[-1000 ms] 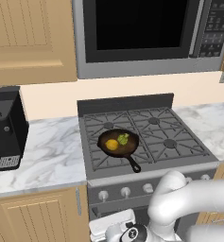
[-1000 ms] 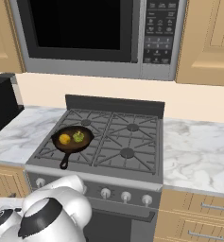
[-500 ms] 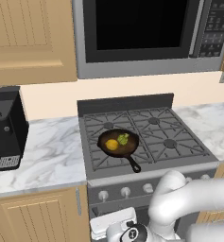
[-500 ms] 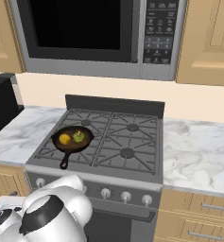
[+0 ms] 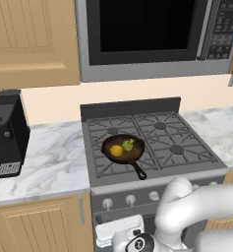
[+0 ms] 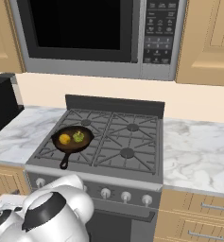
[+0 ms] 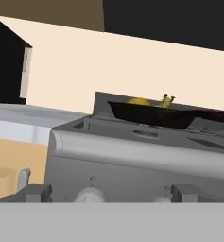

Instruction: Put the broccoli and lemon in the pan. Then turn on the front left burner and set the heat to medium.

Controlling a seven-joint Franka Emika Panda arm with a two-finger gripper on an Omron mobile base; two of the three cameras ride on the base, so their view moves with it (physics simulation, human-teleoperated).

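The dark pan (image 5: 124, 148) (image 6: 72, 140) sits on the front left burner (image 5: 101, 167) (image 6: 43, 152) of the stove, handle toward the front edge. Inside it lie the yellow lemon (image 5: 116, 151) (image 6: 64, 139) and the green broccoli (image 5: 128, 144) (image 6: 78, 136), side by side. In the hand view the pan (image 7: 156, 115) appears edge-on above the stove front, with the lemon (image 7: 138, 101) and broccoli (image 7: 166, 100) poking over its rim. My gripper (image 7: 111, 194) is open and holds nothing; it hangs low in front of the stove, facing the knob panel. A pale knob (image 7: 90, 194) lies ahead of its fingertips (image 7: 38, 193).
A row of knobs (image 5: 131, 199) (image 6: 126, 196) runs along the stove front. A black coffee machine (image 5: 7, 133) stands on the marble counter (image 5: 49, 165) to the left. A microwave (image 5: 152, 29) hangs above the stove. My arm (image 6: 52, 208) blocks part of the knob row in the right base view.
The arm has shifted only slightly in front of the stove. The pan, lemon and broccoli have not moved.
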